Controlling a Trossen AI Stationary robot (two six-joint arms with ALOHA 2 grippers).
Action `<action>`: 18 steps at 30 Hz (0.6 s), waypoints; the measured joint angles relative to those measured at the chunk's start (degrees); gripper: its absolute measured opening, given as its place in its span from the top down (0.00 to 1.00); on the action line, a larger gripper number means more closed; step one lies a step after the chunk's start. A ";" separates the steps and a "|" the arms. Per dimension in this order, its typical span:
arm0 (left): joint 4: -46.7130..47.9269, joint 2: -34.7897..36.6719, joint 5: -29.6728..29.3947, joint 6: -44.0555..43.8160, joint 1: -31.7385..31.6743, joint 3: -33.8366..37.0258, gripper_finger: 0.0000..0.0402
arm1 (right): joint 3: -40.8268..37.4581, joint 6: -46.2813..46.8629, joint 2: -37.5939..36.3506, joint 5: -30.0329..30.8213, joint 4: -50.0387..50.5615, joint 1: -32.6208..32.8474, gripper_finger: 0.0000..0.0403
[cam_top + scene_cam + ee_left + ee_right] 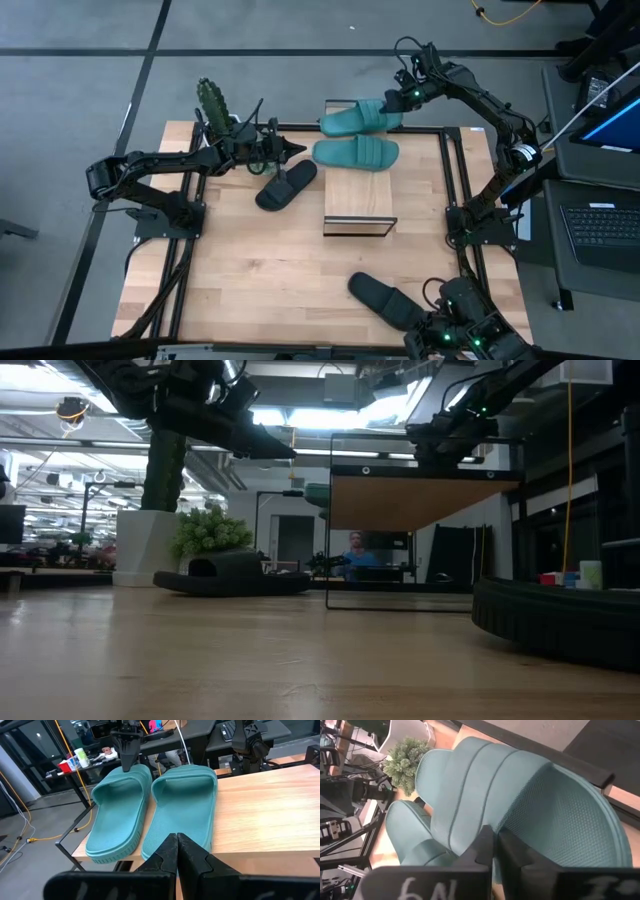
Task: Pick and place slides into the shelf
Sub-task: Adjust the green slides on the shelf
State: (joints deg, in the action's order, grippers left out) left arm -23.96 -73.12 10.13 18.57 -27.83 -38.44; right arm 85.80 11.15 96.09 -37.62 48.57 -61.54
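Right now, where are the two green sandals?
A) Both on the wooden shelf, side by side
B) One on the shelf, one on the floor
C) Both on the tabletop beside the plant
A: the overhead view shows both green sandals lying side by side at the far end of the shelf.

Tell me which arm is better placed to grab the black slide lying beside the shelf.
Left. Its shut gripper hangs just above that black slide; the right gripper sits at the far teal slide.
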 joint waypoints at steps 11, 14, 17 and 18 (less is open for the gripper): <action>0.01 0.00 0.00 -0.44 0.01 0.00 1.00 | 0.02 -4.36 0.00 0.74 0.47 0.21 0.81; 0.01 0.00 0.01 -0.48 0.03 0.00 1.00 | 0.02 -5.26 0.00 0.74 0.46 0.20 0.76; 0.01 0.00 0.00 -0.50 0.23 0.00 1.00 | 0.03 -5.51 0.00 0.74 0.91 0.20 0.72; 0.01 0.00 0.00 -0.50 0.34 0.00 1.00 | 0.04 -5.61 0.00 0.73 0.97 0.20 0.70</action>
State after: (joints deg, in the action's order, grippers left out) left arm -23.94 -73.12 10.13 18.06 -27.49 -38.44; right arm 85.84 5.53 96.09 -36.90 49.54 -61.34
